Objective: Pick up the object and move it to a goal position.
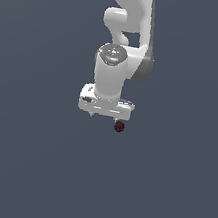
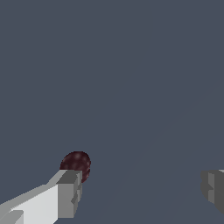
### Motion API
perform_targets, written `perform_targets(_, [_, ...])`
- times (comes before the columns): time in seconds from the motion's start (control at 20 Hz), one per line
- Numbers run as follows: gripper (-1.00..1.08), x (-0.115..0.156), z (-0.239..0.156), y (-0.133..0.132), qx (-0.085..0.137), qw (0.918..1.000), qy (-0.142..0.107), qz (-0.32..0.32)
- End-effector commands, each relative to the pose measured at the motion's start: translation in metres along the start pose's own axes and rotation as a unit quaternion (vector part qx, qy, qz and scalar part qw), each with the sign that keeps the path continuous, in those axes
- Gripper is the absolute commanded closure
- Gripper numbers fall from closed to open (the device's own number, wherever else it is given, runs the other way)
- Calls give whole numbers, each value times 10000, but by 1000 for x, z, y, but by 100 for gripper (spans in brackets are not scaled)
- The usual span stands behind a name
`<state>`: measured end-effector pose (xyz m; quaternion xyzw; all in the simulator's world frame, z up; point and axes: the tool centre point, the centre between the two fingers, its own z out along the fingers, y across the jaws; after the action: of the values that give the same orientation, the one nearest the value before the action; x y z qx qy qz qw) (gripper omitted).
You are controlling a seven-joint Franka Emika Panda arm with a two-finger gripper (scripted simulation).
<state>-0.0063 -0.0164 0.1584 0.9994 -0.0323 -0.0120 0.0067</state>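
In the exterior view the arm (image 1: 126,28) is cut off by the top edge. The fingers (image 1: 91,113) are mostly hidden under the white hand. In the wrist view one finger covers part of the object (image 2: 77,162) (whether they touch is unclear), and the other finger is cut off by the edge.

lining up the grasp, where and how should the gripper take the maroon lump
Grip the lump across its middle, coming straight down from above. It is small, roundish and has no handle, so any opposite pair of sides should do. The gripper is open wide but off-centre: one finger sits right by the lump, so shift sideways until the lump lies midway between the fingers.
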Motion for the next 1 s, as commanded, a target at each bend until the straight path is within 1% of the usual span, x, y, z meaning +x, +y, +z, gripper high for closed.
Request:
perform_targets(0.0, [-92,0,0,0,0,10000,0,0])
perform_targets(0.45, [-92,-2,3,-5,-11,9997,-110,-220])
perform_targets(0.7, [-92,-3,5,-7,-9,9998,-99,-190])
perform_targets(0.95, [-92,-9,17,-20,0,9999,-67,-80])
